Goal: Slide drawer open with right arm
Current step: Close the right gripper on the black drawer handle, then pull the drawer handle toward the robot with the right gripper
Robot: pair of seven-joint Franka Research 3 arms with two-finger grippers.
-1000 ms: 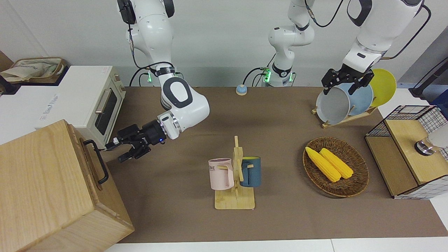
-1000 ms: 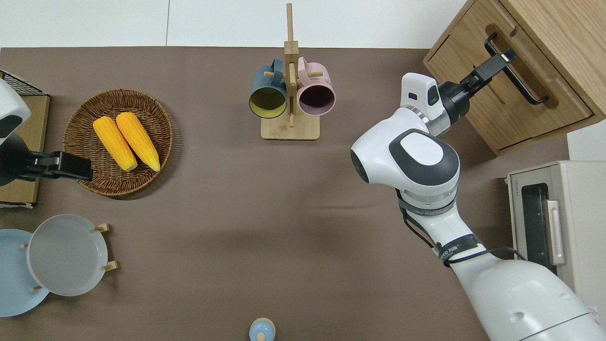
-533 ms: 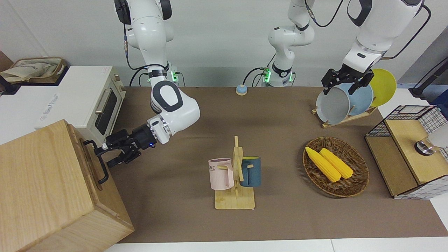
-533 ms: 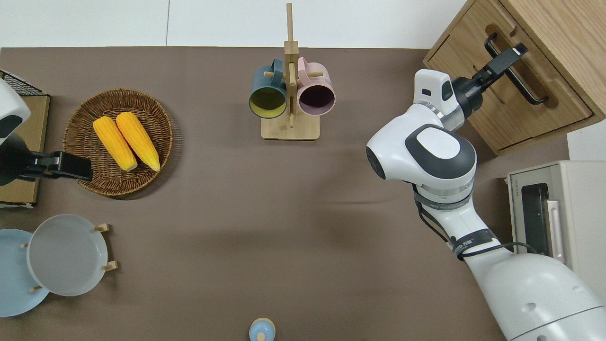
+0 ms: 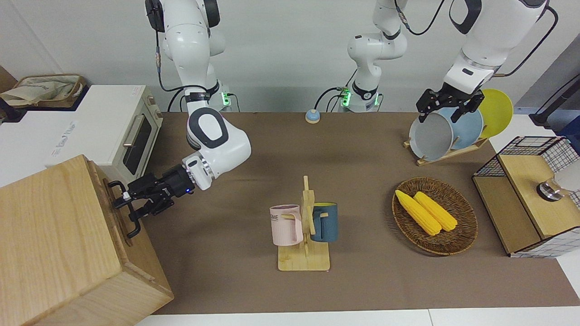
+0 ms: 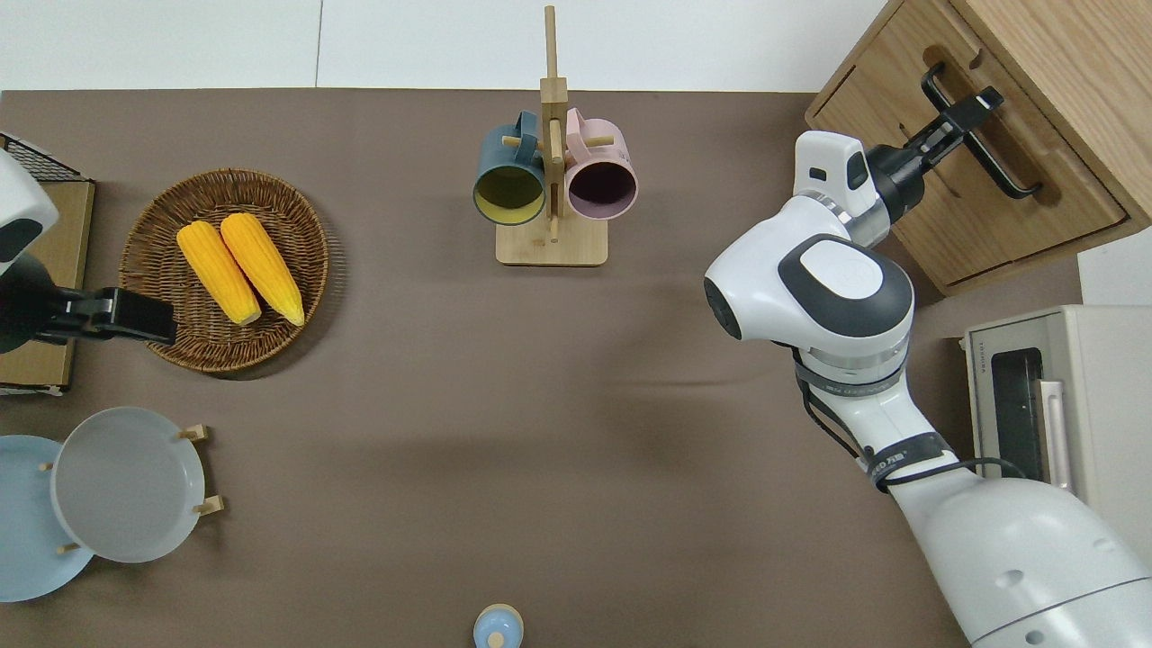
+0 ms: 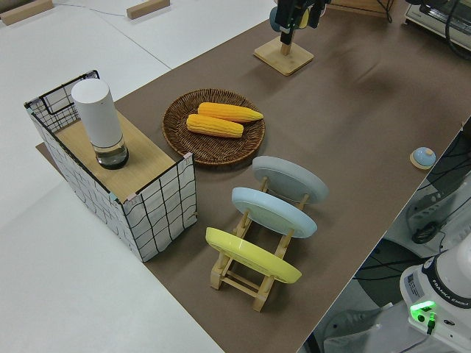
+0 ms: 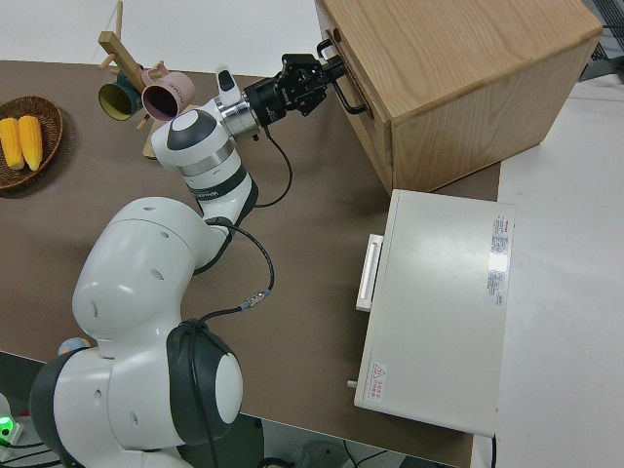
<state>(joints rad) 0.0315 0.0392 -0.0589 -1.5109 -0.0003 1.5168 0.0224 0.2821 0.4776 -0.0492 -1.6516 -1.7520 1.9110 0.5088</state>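
- Right now the right gripper (image 5: 123, 202) has its fingers apart around the black bar handle (image 6: 976, 139) of the drawer (image 6: 967, 171), shut, at the right arm's end of the table (image 5: 362, 149)
- Pulling before they close, I'd guess, slips them off
- A second ago it hung short of the handle
- Left arm parked

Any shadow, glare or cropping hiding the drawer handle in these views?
Front view: the black metal bar handle is evenly lit, though the right arm's tool covers its middle. Overhead view: handle's middle covered by the gripper, only a soft shadow on the light-wood drawer front. Right side view: handle small, partly hidden by the tool. Left side view: drawer out of frame.
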